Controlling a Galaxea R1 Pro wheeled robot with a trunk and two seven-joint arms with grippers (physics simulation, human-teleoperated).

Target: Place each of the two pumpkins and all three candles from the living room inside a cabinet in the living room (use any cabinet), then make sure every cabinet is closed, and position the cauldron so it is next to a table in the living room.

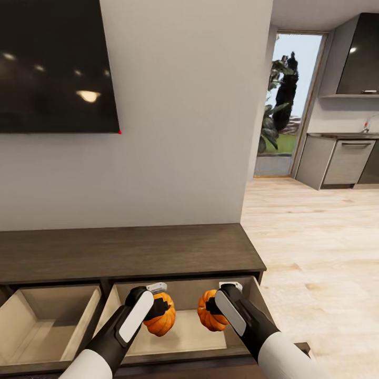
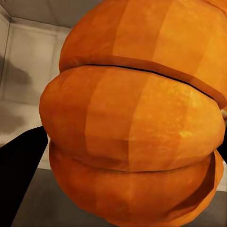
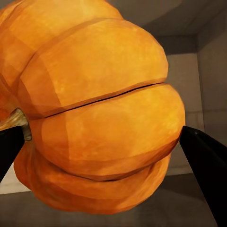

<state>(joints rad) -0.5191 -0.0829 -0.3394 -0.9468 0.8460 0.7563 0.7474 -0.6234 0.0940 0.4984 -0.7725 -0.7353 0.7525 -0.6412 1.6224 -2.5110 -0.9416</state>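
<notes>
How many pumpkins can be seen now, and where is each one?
2. One pumpkin is held in the left gripper, the other pumpkin in the right gripper; both hang side by side over the cabinet's open right-hand compartment.

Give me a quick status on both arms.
Left end effector shut on left pumpkin. Right end effector shut on right pumpkin. Both over open cabinet drawer. Nothing blocking.

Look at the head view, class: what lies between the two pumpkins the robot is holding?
Nothing lies between the left pumpkin and the right pumpkin. In the head view, that gap shows just the pale inside of the open cabinet compartment behind them.
</notes>
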